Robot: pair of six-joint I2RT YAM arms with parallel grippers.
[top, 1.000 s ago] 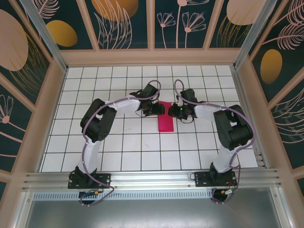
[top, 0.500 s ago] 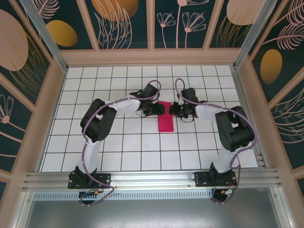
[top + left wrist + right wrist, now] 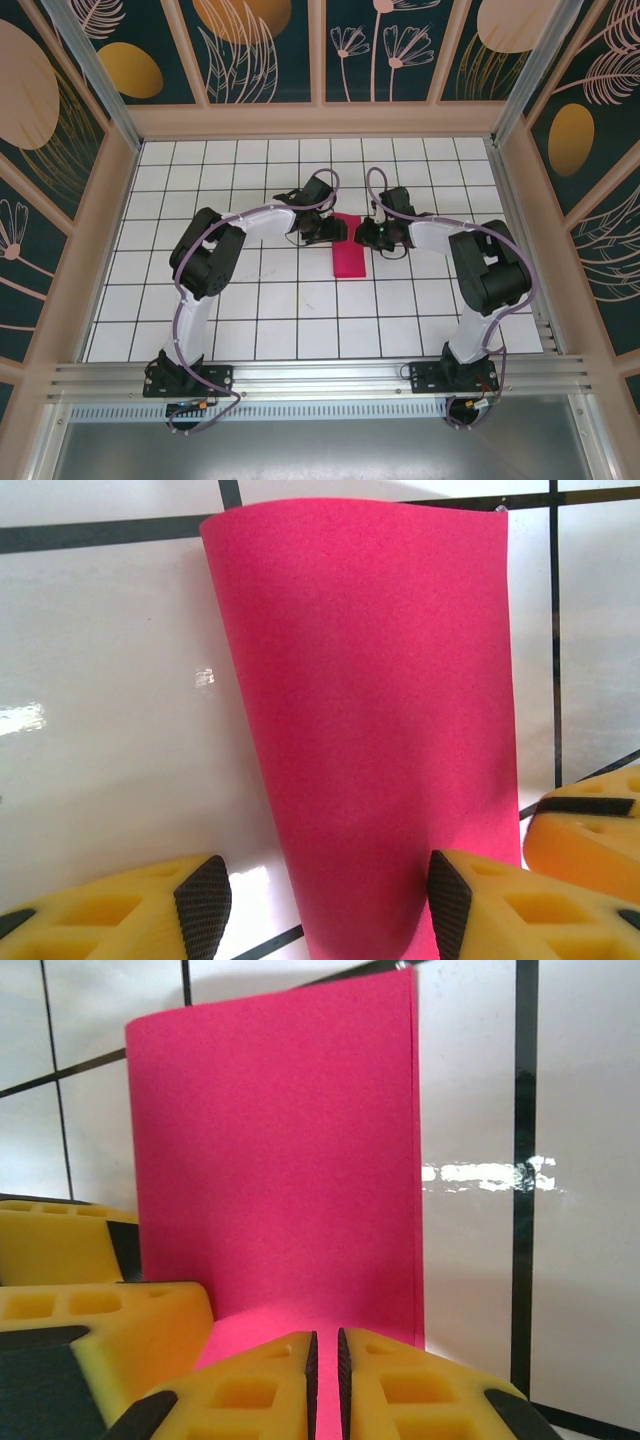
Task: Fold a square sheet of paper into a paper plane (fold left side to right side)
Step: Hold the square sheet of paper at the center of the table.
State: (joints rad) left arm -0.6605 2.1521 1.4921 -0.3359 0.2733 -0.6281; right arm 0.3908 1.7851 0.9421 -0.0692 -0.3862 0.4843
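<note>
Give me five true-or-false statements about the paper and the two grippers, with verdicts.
1. The paper is folded into a narrow rectangle. True.
2. The paper is blue. False: it is vivid pink.
3. The left gripper is clamped shut. False: its fingers stand wide apart, with the paper between them.
4. The right gripper is nearly closed over the paper's face. True.
5. The grippers sit at opposite ends of the paper. False: both are at its far end.
</note>
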